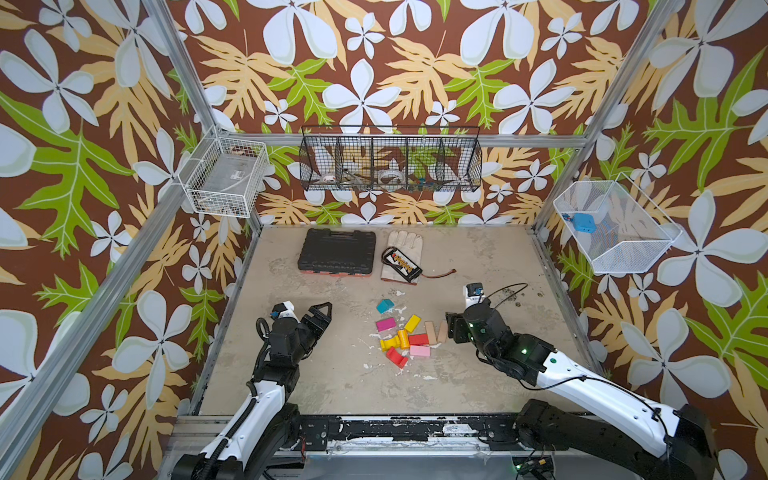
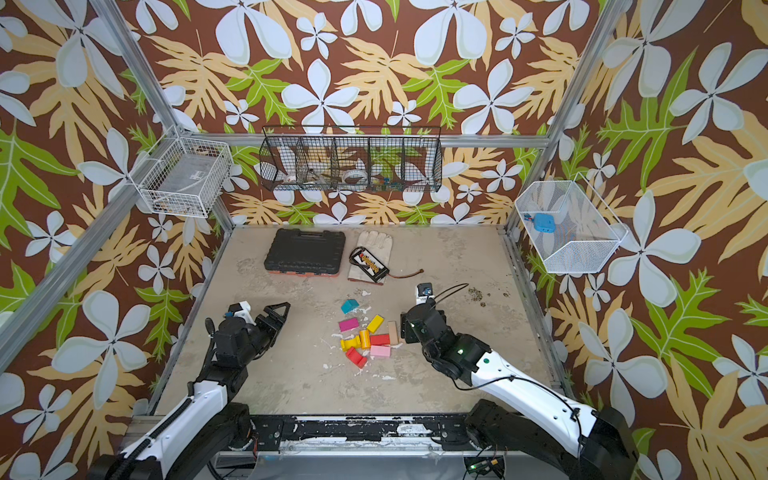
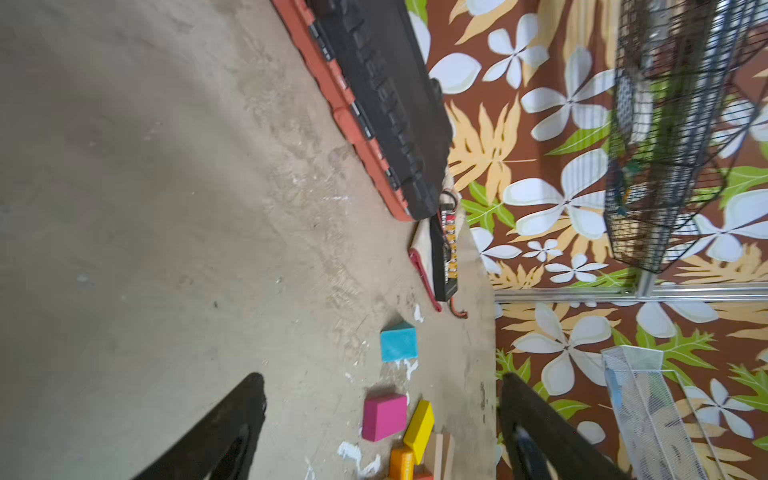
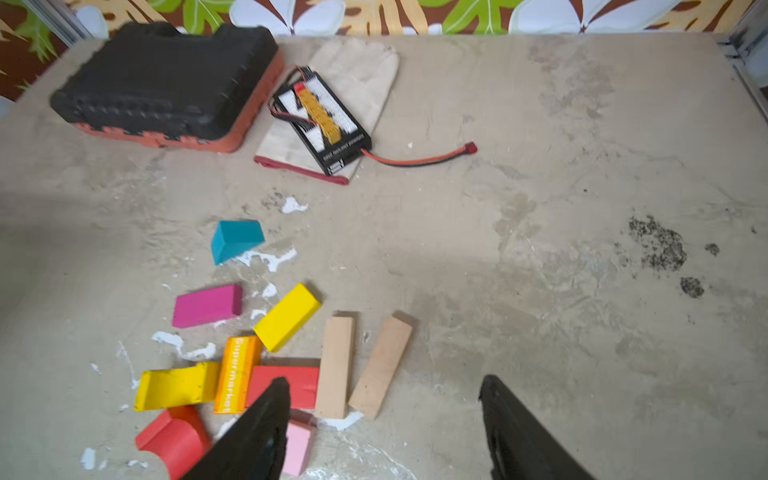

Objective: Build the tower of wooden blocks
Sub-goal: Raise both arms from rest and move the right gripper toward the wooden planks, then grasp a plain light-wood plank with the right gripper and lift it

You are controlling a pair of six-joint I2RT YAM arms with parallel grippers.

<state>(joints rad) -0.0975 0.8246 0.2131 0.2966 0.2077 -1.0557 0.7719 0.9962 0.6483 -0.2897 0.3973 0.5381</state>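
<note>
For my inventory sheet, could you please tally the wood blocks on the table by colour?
Teal block: 1
Magenta block: 1
Yellow blocks: 2
Orange block: 1
Red blocks: 2
Pink block: 1
Tan blocks: 2
Total: 10

Pink block (image 4: pixel 297 448) half hidden — behind right claw (image 4: pixel 384 380).

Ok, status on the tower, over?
Left tool open, empty. Right tool open, empty, by the tan blocks. Blocks loose, nothing stacked. Case and battery at the back, not in the way.
</note>
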